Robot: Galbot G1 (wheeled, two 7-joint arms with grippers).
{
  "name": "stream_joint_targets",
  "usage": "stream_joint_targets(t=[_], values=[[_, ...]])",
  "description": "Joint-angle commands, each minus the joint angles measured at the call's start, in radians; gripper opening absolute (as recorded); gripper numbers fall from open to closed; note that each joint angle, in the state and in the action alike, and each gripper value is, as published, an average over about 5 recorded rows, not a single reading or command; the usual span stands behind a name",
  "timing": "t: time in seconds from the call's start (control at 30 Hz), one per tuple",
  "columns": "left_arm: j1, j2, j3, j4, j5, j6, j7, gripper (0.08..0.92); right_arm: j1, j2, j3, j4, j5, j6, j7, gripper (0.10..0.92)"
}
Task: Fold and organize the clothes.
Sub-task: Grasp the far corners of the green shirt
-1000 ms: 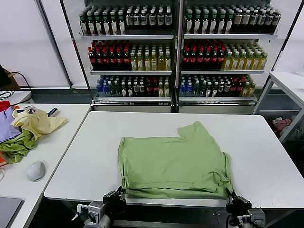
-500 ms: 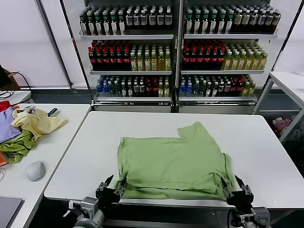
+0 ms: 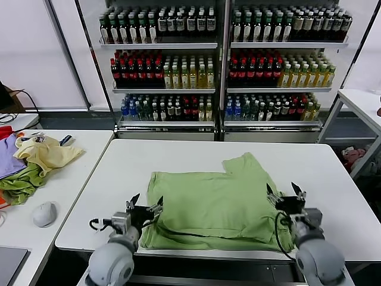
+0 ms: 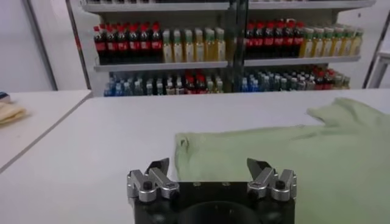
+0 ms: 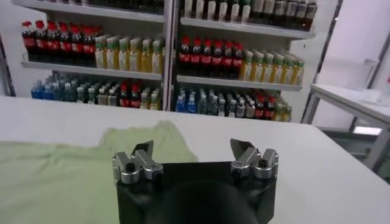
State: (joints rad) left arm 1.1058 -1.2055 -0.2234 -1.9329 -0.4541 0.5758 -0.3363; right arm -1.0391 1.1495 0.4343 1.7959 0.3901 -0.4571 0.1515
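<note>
I see the sage-green shirt (image 3: 217,202) lying folded and flat on the white table (image 3: 178,158), toward the near edge, with one sleeve sticking out toward the far side, nearer the drink shelves (image 3: 223,65). My left gripper (image 3: 144,207) hovers at the shirt's near left corner, its jaws spread wide with nothing between them; in the left wrist view the same gripper (image 4: 210,173) shows both fingers apart, with the edge of the shirt (image 4: 292,158) ahead of them on the table (image 4: 91,140). My right gripper (image 3: 286,195) sits over the shirt's right edge, jaws also spread and holding nothing; from the right wrist view that gripper (image 5: 194,155) has its fingers well apart, with the shirt (image 5: 73,170) stretching off to one side and the bare table (image 5: 317,170) to the other. The near hem of the shirt looks slightly rumpled, with a dark fold line running along it between the two grippers. On the neighbouring table (image 3: 71,179) to my left, well apart from the shirt, lie a pale yellow garment (image 3: 47,154), a darker green cloth (image 3: 21,185) partly beneath it, a purple cloth (image 3: 7,161) at the frame's edge, and a grey computer mouse (image 3: 44,213). Rows of bottled drinks fill the shelves behind the table.
</note>
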Motion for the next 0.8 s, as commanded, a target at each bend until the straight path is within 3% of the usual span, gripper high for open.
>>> stream_joint_targets(t=[0.03, 0.4, 0.8], values=[[-0.32, -0.031, 0.059, 0.31, -0.027, 0.001, -0.022, 0.823, 0.36, -0.001, -0.154, -0.328, 0.039, -0.025, 0.007, 0.823], [-0.473, -0.078, 0.12, 0.597, 0.036, 0.006, -0.035, 0.823, 0.65, 0.115, -0.258, -0.78, -0.056, 0.004, -0.039, 0.823], [-0.467, -0.089, 0.141, 0.616, -0.052, 0.008, -0.024, 0.823, 0.681, 0.161, -0.256, -0.922, -0.088, 0.01, -0.053, 0.821]])
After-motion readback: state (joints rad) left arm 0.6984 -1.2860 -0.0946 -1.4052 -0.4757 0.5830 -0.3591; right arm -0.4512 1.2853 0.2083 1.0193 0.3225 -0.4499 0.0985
